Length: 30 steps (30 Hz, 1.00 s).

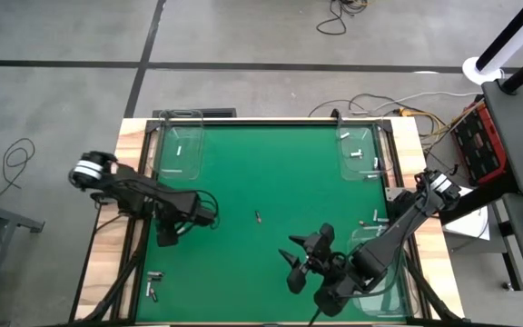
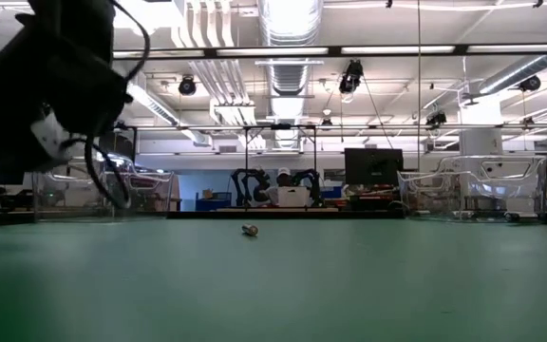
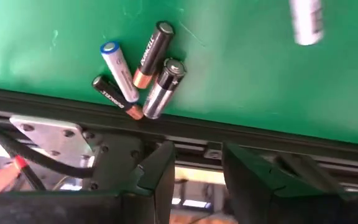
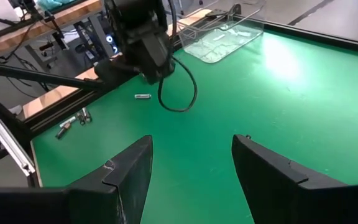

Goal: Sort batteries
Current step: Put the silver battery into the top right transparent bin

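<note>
- left tool [image 1: 168,235]: over the left-centre of the green tabletop [image 1: 271,182] in the high view; fingers [image 3: 160,171] parted, nothing between them.
- right tool [image 1: 296,263]: lower centre-right of the high view; fingers [image 4: 132,168] spread wide, empty.
- batteries [image 3: 138,78]: four clustered at the tabletop's lower left edge, touching one another; a single battery [image 1: 258,217] lies at centre; others sit in the clear trays [image 1: 178,150] at the upper corners.

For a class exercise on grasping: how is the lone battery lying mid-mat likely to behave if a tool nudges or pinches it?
The lone battery is a small cylinder lying on its side on the flat green mat, so a nudge would probably roll it. Its smooth, rigid casing may slip between fingertips. It looks far smaller than the open right tool, so it probably needs precise centring.
</note>
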### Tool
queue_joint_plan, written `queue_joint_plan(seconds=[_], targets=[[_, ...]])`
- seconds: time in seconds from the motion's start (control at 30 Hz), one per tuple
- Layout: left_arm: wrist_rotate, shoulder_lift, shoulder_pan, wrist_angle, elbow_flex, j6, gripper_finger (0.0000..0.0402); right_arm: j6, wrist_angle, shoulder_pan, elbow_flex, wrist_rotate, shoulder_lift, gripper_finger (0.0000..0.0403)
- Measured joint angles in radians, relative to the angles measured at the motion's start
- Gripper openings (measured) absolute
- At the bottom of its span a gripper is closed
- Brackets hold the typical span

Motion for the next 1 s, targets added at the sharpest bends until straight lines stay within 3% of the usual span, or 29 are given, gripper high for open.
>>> queue_joint_plan(seconds=[0.23,0.6,0.83,1.0], targets=[[-0.142,0.096,0.000,0.054,-0.018,0.035,0.0114,0.022,-0.007,0.000,0.000,0.000,-0.013,0.0210],[-0.060,0.093,-0.001,0.178,-0.133,0.030,0.0114,0.055,-0.008,-0.001,0.000,0.000,-0.014,0.0206],[-0.024,0.093,-0.022,0.205,-0.140,-0.026,0.0113,0.052,-0.008,-0.001,0.000,0.000,-0.027,0.0206],[0.014,0.092,-0.049,0.219,-0.143,-0.045,0.0058,-0.007,-0.013,-0.001,0.000,-0.002,-0.079,0.0206]])
